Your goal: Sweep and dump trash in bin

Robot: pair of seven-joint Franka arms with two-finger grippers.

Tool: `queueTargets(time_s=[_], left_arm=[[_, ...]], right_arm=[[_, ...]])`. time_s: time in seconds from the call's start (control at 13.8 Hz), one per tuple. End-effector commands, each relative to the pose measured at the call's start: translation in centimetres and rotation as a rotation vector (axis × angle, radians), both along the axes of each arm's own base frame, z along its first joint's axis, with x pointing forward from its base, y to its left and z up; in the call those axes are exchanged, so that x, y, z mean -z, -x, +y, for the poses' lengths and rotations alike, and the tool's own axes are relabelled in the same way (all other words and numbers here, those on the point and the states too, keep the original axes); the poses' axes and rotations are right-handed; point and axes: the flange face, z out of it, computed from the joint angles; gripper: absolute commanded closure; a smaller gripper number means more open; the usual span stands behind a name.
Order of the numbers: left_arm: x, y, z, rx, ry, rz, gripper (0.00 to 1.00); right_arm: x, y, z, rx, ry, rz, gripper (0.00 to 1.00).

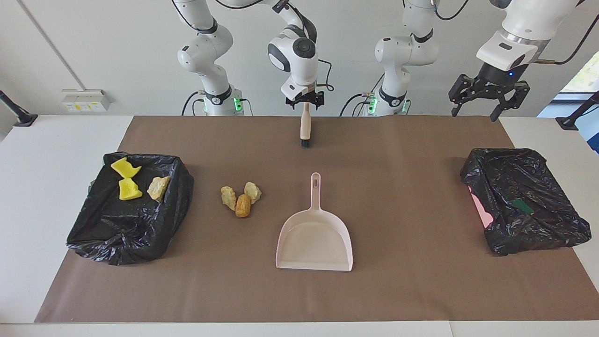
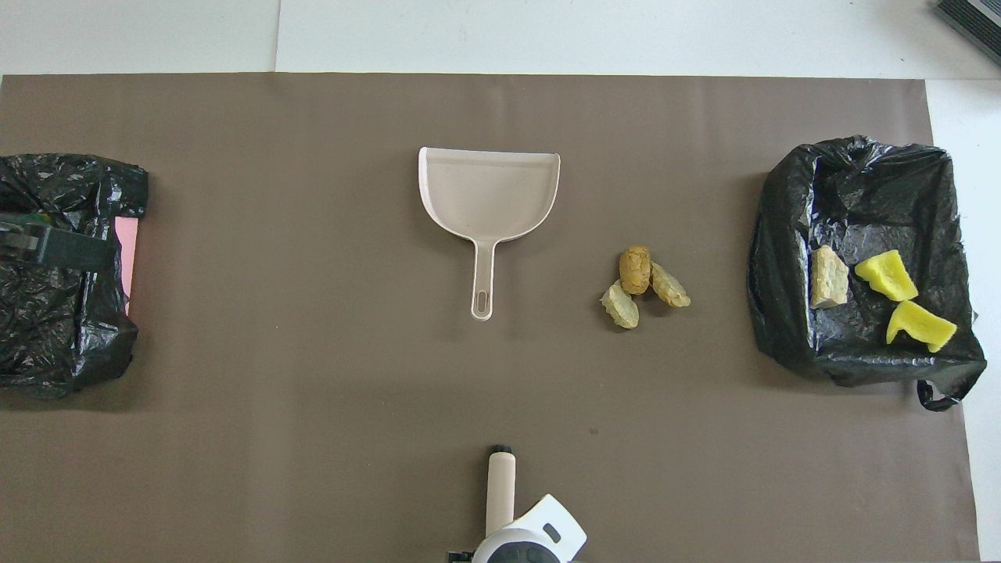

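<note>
Facing view: three tan, lumpy, bread-like chunks (image 1: 241,199) lie huddled together on the brown mat (image 1: 412,196), between the pale pink dustpan (image 1: 314,241) and the black-bagged bin (image 1: 131,234) toward the right arm's end of the tabletop. Inside that bin rest two bright yellow spongy pieces (image 1: 125,180) and a fourth tan chunk (image 1: 158,187). A second bagged bin (image 1: 524,224), with a strip of pink wall showing, sits toward the left arm's end. The dustpan lies flat, its handle pointing toward the robots. The white tabletop (image 1: 51,154) shows at both ends of the mat, with a plain pale wall above it. The right gripper (image 1: 305,105) points down at the handle end of the beige brush (image 1: 304,125), its fingers spread to either side of the handle; whether they touch it cannot be told. The brush's black bristles point away from the robots. The left gripper (image 1: 473,112) hangs in the air over the tabletop's edge, near the second bin, its fingers wide and holding nothing.

Overhead view: the three chunks sit level with the dustpan's handle, well apart from the brush, which lies nearer the robots. The binned pieces lie in the half of the bin nearer the robots. The right arm's wrist shows over the brush's handle, and the left gripper's fingers over the second bin.
</note>
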Motion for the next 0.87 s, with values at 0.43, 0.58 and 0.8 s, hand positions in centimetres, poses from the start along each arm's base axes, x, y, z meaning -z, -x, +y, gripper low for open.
queueTargets(time_s=[0.43, 0.58, 0.8], left_arm=[[-0.7, 0.2, -2.2, 0.041, 0.018, -0.034, 0.0], [-0.5, -0.2, -3.0, 0.053, 0.02, -0.045, 0.0], [0.3, -1.3, -3.6, 0.06, 0.023, -0.069, 0.0]], right_arm=[[0.0, 2.6, 0.5, 0.009, -0.008, 0.033, 0.06], [0.2, 3.0, 0.6, 0.001, -0.007, 0.034, 0.19], [0.5, 3.3, 0.7, -0.012, -0.002, 0.038, 1.0]])
